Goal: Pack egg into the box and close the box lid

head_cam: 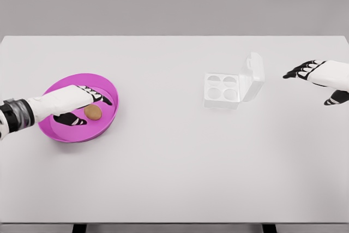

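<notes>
A brown egg (93,112) lies in a magenta bowl (112,92) on the left of the white table. My left hand (90,107) reaches over the bowl, its fingers spread on either side of the egg, thumb below and fingers above, not closed on it. A clear plastic egg box (223,90) with several round cups sits right of centre; its lid (254,76) stands open on the far right side. My right hand (313,80) hovers to the right of the box, fingers extended and relaxed, holding nothing.
The white table (174,178) stretches across the whole view, its front edge at the bottom. A wide bare stretch separates the bowl from the box.
</notes>
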